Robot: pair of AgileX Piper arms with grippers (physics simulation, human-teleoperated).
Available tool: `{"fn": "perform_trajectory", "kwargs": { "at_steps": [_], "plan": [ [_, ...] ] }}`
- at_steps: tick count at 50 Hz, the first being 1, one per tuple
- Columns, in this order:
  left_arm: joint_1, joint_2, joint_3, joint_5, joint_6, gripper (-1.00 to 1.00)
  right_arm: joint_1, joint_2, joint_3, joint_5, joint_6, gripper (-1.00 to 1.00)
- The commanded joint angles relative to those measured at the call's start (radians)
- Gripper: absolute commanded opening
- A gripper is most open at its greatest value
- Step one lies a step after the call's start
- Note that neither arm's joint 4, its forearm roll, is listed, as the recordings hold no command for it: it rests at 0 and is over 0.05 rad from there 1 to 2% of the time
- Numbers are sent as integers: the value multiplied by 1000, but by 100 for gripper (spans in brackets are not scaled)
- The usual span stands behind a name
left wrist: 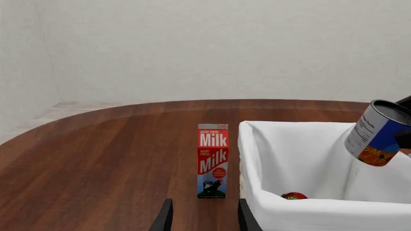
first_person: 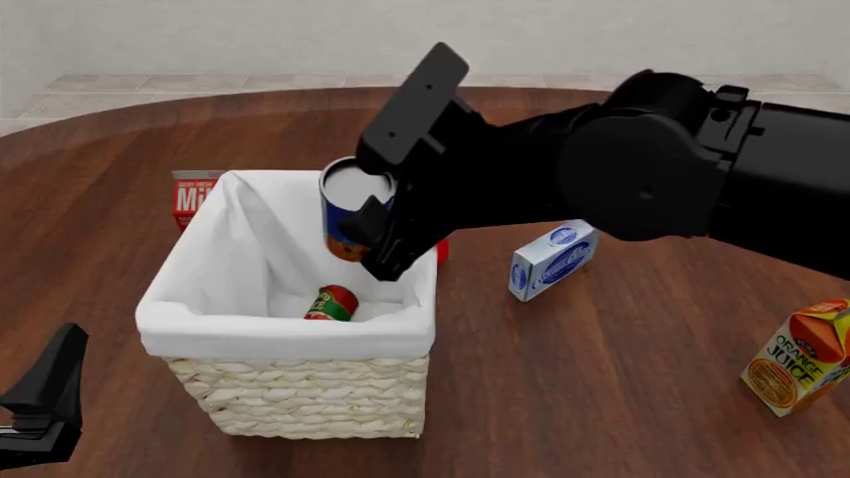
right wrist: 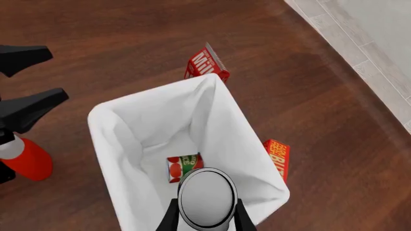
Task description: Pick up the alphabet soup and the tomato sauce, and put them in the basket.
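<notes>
My right gripper [first_person: 365,224] is clamped on the soup can [first_person: 350,211], one finger pressed against each side of its body. In the right wrist view the can's grey lid [right wrist: 206,197] fills the gap between the two fingers [right wrist: 168,217]. I see the can tilted, suspended above the basket [first_person: 293,398] near the basket's right rim, clear of the cloth liner [first_person: 219,329] and not touching anything below it. The left wrist view confirms this: the can [left wrist: 377,134] hangs in the air over the far side of the basket [left wrist: 301,211], with the blue label and orange band visible.

The tomato can [first_person: 332,303] lies on its side on the basket floor, almost directly beneath the soup can. In the right wrist view it [right wrist: 184,166] rests against the white liner at the bottom.

My left gripper [left wrist: 202,216] sits low near the front left edge of the desk [first_person: 638,398], just beside the basket's left wall. Its jaws stand parted, with nothing between them. Only the finger tips [left wrist: 164,217] show in the left wrist view.

Other items on the desk: a milk carton [left wrist: 212,160] stands upright just beside the basket's back left corner. A blue-and-white box [first_person: 550,258] lies to the right of the basket. An orange juice carton [first_person: 801,357] stands tilted near the right edge of the desk. A red box [right wrist: 276,156] lies behind the basket, near its back right corner.
</notes>
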Motion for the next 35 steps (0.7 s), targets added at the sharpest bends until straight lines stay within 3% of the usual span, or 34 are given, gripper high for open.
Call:
{"fn": "perform_trajectory", "kwargs": {
  "at_steps": [1, 35],
  "plan": [
    [-1, 0, 0, 1, 0, 100, 14, 11, -25, 1, 19, -100],
    [-12, 0, 1, 11, 18, 100, 28, 100, -74, 16, 35, -100]
  ]
}}
